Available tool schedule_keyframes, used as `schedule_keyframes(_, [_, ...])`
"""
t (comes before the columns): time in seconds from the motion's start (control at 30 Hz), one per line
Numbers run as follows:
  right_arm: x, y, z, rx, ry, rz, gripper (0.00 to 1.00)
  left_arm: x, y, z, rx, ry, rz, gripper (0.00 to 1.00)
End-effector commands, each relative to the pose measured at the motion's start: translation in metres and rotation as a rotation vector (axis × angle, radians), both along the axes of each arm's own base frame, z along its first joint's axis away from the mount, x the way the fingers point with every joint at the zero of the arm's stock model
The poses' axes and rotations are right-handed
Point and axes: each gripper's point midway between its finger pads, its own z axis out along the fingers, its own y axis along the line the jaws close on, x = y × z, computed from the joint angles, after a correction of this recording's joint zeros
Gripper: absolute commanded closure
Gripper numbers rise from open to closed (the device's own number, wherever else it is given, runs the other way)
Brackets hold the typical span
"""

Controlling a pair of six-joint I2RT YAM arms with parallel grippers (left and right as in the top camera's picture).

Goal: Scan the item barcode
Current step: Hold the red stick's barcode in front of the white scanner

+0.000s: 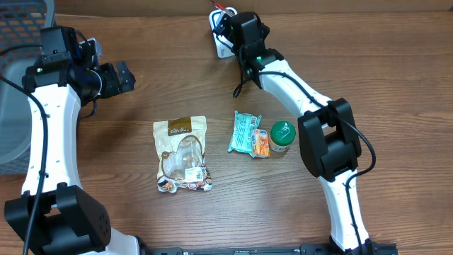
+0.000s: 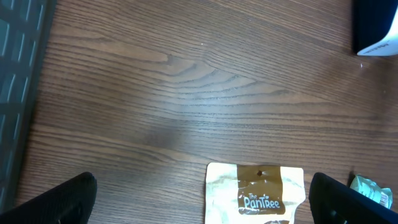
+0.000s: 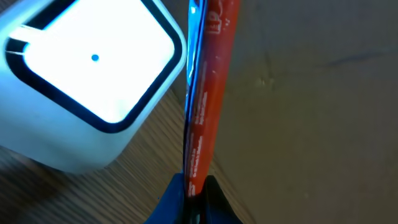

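Overhead: R hand (image 1: 226,28) at far desk (image 1: 177,85) edge by scanner (image 1: 222,48). L hand (image 1: 122,76) spread wide, empty. Wood top, grey basket (image 1: 14,92) at left.
L wrist: pouch (image 2: 256,193) lies below.
R wrist: hand pinches red packet (image 3: 208,93) edge-on beside lit scanner. Barcode prob. not facing window, so the read may fail; thin grip could slip.
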Motion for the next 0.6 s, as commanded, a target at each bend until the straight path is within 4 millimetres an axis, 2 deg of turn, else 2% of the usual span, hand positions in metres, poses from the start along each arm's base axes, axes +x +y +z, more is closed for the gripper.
schedule_keyframes(0.0, [0.004, -0.008, -0.001, -0.068, -0.024, -0.042, 0.96, 0.0, 0.001, 0.0, 0.004, 0.003, 0.012, 0.0])
schedule_keyframes(0.17, [0.005, -0.012, -0.016, -0.124, -0.01, -0.044, 0.96, 0.0, 0.001, 0.0, 0.004, 0.002, 0.012, 0.0])
schedule_keyframes(0.3, [0.007, -0.016, -0.03, -0.239, -0.001, -0.035, 0.96, 0.0, 0.001, 0.0, 0.004, 0.002, 0.011, 0.0])
schedule_keyframes(0.57, [0.008, -0.022, -0.034, -0.276, -0.019, -0.073, 0.96, 0.0, 0.001, 0.0, 0.004, 0.002, 0.011, 0.0])
